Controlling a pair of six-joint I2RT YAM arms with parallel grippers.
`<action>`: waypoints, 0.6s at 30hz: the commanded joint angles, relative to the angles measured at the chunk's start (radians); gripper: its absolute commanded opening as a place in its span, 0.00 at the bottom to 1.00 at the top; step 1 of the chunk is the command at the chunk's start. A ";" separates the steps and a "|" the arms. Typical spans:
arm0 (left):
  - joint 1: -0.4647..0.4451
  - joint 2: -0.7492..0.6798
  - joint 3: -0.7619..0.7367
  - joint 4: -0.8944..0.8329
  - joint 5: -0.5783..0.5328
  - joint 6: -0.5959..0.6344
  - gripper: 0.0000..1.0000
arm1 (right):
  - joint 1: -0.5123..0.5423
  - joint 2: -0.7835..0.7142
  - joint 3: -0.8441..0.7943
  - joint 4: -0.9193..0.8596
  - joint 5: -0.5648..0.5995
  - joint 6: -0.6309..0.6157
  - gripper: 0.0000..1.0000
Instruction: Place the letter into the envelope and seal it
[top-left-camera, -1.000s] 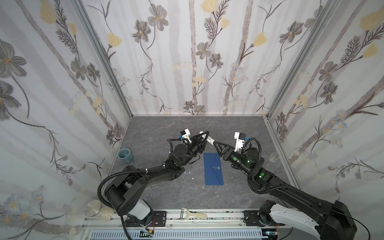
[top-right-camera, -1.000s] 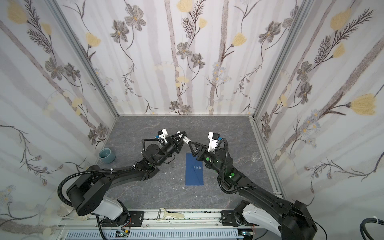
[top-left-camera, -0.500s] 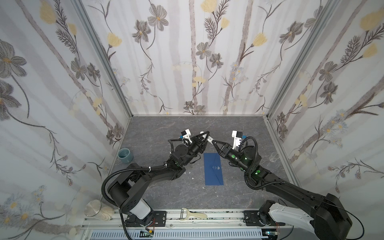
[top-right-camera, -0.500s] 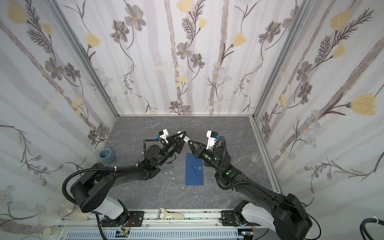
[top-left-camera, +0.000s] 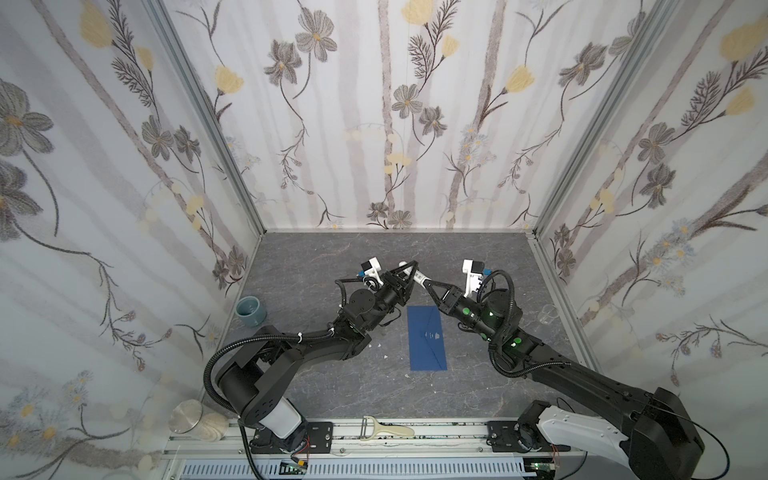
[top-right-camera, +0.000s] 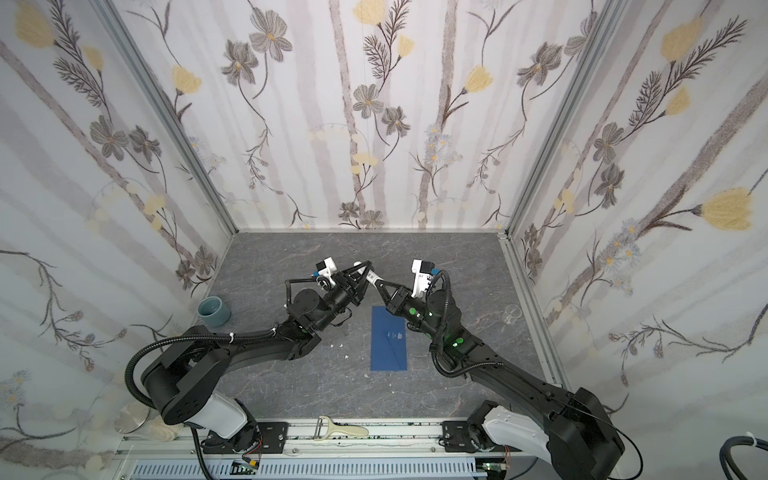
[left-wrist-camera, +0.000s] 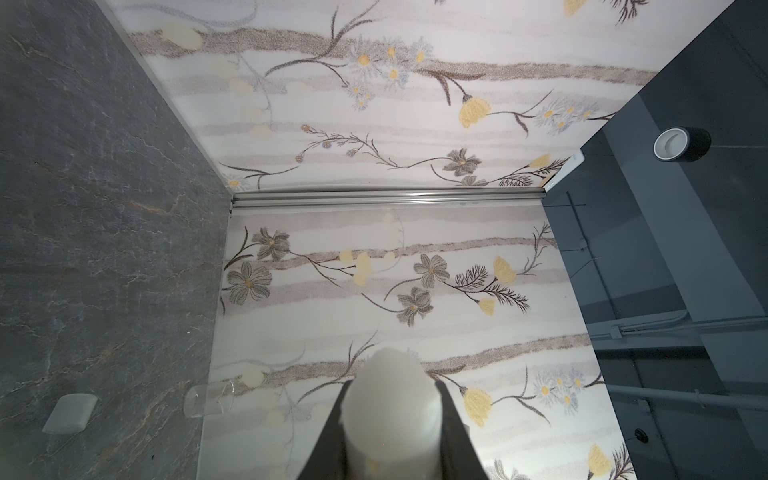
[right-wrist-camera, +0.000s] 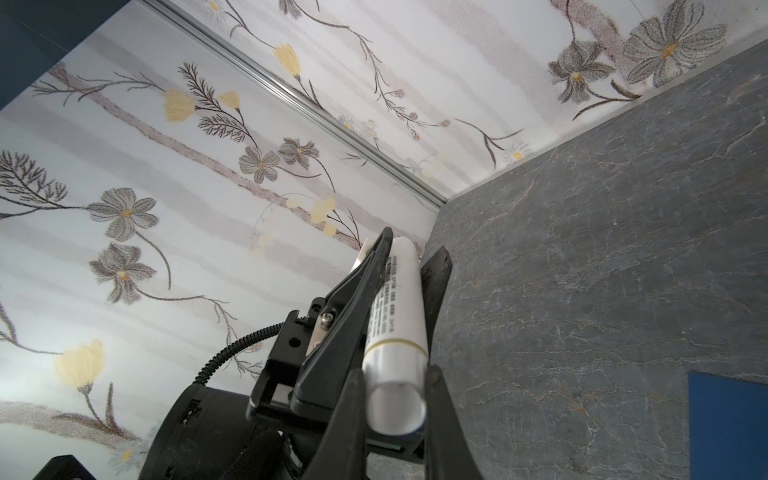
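A white glue stick (top-left-camera: 417, 276) (top-right-camera: 371, 276) is held in the air between the two arms, above the far end of the envelope. My left gripper (top-left-camera: 409, 269) (left-wrist-camera: 392, 399) is shut on its body (left-wrist-camera: 392, 415). My right gripper (top-left-camera: 428, 284) (right-wrist-camera: 395, 374) is shut on the stick's other end (right-wrist-camera: 397, 324), below a thin gold ring. The envelope (top-left-camera: 427, 338) (top-right-camera: 388, 338) (right-wrist-camera: 727, 428) is dark blue and lies flat on the grey table with a small pale mark at its centre. The letter is out of view.
A teal cup (top-left-camera: 251, 311) stands by the left wall and a clear plastic cup (top-left-camera: 548, 318) by the right wall. A small white piece (left-wrist-camera: 70, 411) lies on the table. A peeler (top-left-camera: 386, 430) and a lidded jar (top-left-camera: 185, 422) sit at the front rail.
My right gripper has moved left towards the left gripper and closed its jaws on the free end of the glue stick. The left gripper and the envelope have stayed put.
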 joint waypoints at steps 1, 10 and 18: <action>-0.005 0.010 0.002 0.030 0.069 -0.041 0.00 | 0.005 -0.007 0.054 -0.116 0.025 -0.123 0.11; -0.011 -0.003 -0.021 0.028 0.120 -0.084 0.00 | 0.024 -0.020 0.205 -0.436 0.181 -0.422 0.08; -0.011 -0.010 -0.004 0.020 0.162 -0.092 0.00 | 0.162 0.007 0.304 -0.603 0.420 -0.706 0.07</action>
